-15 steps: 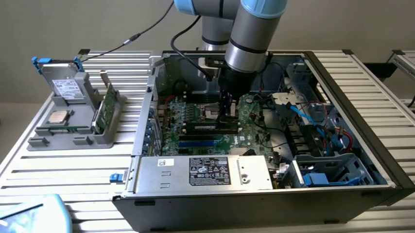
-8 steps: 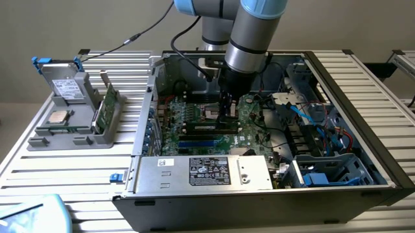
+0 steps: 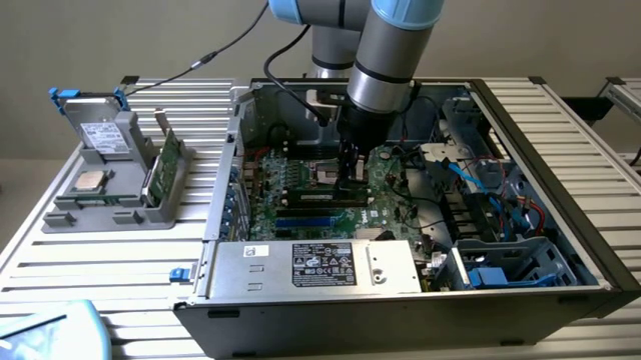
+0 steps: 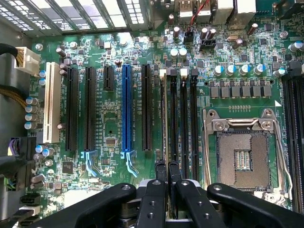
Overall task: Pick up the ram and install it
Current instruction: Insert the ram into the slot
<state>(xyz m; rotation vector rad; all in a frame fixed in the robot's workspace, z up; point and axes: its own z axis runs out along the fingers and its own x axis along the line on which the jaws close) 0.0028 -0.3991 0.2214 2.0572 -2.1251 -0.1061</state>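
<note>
The ram (image 3: 318,196) is a long dark stick with a white label. It stands on edge over the black memory slots (image 4: 184,118) of the green motherboard (image 3: 386,180), inside the open computer case. My gripper (image 3: 352,180) reaches straight down into the case and meets the stick near its end on the exterior view's right. In the wrist view the gripper (image 4: 167,172) has its two black fingers (image 4: 161,173) almost together, with the ram's thin top edge (image 4: 167,118) running away from them along a slot. How deep the stick sits in the slot is hidden.
An empty processor socket (image 4: 242,156) lies beside the memory slots, and a blue expansion slot (image 4: 126,109) on their other side. A silver power supply (image 3: 320,266) fills the case front. Outside, on the exterior view's left, a grey holder (image 3: 115,206) carries a processor chip (image 3: 92,180) and a green card (image 3: 165,169).
</note>
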